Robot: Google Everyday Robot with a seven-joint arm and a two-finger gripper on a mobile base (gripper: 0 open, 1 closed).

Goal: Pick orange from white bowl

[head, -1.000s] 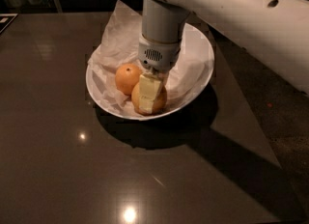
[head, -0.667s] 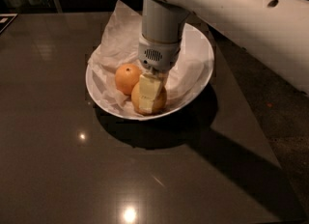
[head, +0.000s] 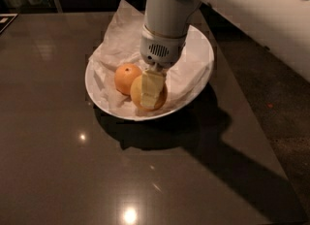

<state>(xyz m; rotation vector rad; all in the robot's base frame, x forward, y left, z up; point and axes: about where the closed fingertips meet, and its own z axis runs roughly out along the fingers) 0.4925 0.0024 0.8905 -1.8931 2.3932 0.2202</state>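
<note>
Dark glossy table (head: 58, 161), lamp glints on top. White bowl (head: 203, 49) with crumpled paper liner (head: 121, 30) toward far edge.

My hand (head: 151, 92) down inside bowl, astride orange (head: 136, 92). Near finger (head: 152, 84) flat on its front face, far one hidden; reads as closed on fruit.

Orange rests by bowl's near rim, just beside smaller deeper-orange fruit (head: 126, 77).

Risks:
- round skin rolls out of pinch on lift
- paper snags, drags up
- neighbour fruit gets nudged

Versus one second ago: hand a little higher and now closed, no shift in bowl.
</note>
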